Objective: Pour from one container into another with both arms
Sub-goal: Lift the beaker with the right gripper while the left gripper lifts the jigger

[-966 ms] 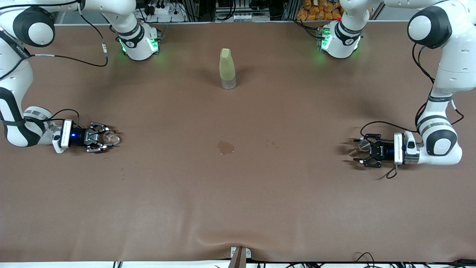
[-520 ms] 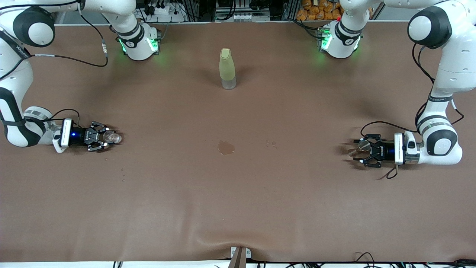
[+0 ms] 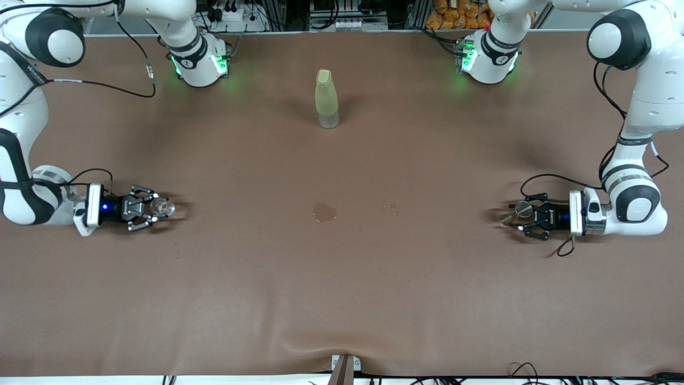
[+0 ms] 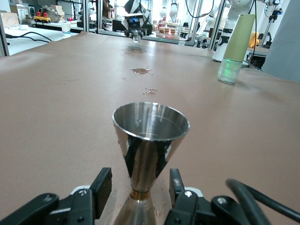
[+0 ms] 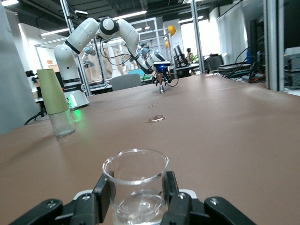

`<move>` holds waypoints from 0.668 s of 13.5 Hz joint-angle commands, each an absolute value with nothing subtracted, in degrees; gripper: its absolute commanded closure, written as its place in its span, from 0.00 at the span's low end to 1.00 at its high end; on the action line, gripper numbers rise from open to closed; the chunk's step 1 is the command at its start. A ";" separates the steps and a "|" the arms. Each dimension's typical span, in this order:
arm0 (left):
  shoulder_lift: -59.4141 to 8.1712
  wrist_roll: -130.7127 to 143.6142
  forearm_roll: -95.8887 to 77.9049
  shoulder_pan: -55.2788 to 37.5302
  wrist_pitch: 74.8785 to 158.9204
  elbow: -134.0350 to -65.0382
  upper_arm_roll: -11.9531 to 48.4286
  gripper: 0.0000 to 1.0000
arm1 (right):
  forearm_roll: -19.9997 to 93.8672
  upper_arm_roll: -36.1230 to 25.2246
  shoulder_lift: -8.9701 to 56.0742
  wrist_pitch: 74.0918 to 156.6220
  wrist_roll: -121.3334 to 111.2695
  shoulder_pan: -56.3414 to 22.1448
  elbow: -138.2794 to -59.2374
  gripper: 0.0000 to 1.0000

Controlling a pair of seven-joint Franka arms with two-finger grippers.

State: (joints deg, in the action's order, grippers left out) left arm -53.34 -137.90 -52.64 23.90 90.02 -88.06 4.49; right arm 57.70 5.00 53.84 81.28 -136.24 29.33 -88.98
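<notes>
The step now, I think, is getting a good hold on the metal cup while the glass cup is lifted.

The right gripper [image 5: 136, 187], raised a little at the right arm's end of the table, has its fingers pressed tight on both sides of the glass cup [image 5: 136, 164]. That hold looks good. From here it should lift slowly and straight up, so that nothing spills.

The left gripper [image 4: 140, 183], low at the left arm's end of the table, has its fingers on both sides of the metal cup [image 4: 150, 136]. They are at its thin waist, and a little gap shows, so they are not tight. It should squeeze there gently and evenly. The cup is tall and thin and could tip over.

The two cups are well apart, so both arms must carry them toward the middle, over the small wet spot [image 3: 324, 212].

The glass cup is tiny, clear and upright. A little water seems to sit in its bottom.

The metal cup is shiny and grey, with a round, wide mouth. It stands upright on the brown table [image 3: 342, 299].

Farther from the front camera stands the tall yellow-green bottle [image 3: 326, 99], with nothing touching it.
</notes>
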 commanded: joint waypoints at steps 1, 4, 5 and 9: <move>-53.61 -137.99 -53.61 23.64 89.47 -87.54 4.22 0.54 | 62.29 5.71 52.56 81.12 -130.53 25.33 -86.93 0.75; -53.09 -137.99 -53.17 23.29 89.56 -87.45 4.13 0.73 | 67.04 5.71 52.56 84.62 -130.17 20.67 -86.92 0.77; -53.09 -137.90 -53.26 23.29 89.56 -87.45 4.13 0.80 | 68.80 5.71 52.65 85.25 -130.25 19.00 -87.01 0.77; -52.30 -137.12 -52.47 22.59 89.56 -85.79 4.39 1.00 | 76.27 5.71 53.09 85.69 -130.17 13.81 -87.36 0.77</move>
